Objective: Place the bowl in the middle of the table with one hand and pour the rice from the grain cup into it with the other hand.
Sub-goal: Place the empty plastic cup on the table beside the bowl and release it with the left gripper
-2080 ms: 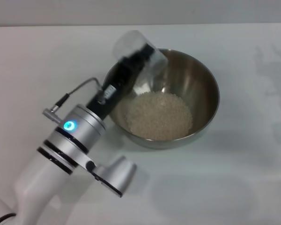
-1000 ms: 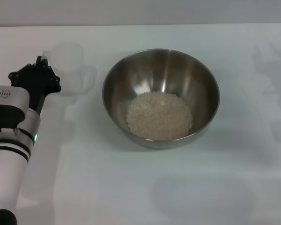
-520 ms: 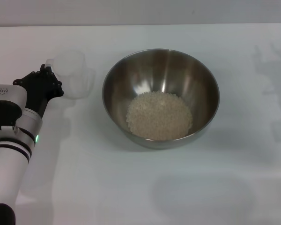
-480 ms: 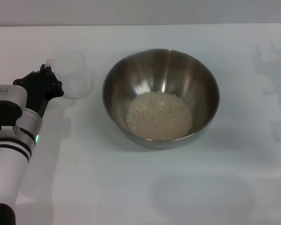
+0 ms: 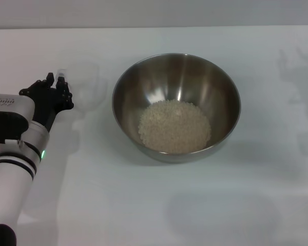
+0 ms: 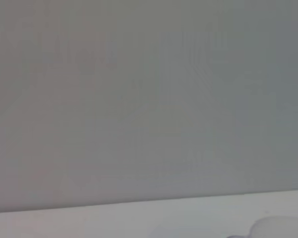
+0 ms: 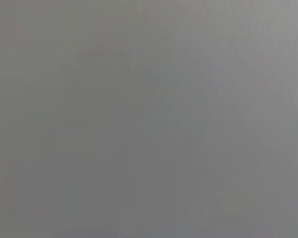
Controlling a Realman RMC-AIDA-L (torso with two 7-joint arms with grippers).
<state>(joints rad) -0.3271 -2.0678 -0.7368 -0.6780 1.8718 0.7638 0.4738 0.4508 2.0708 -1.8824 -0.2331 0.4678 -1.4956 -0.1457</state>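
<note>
A white table (image 5: 205, 205) fills the head view. Near its middle stands a wide steel bowl (image 5: 223, 92), upright, with a pale mound of rice (image 5: 174, 126) in its bottom. To the bowl's left, near but apart, a small clear cup (image 5: 87, 84) stands upright on the table. The left gripper (image 5: 55, 91) sits just beside the cup on its left; whether its fingers are spread or closed cannot be told. The right arm does not appear. Both wrist views show little beyond plain grey.
</note>
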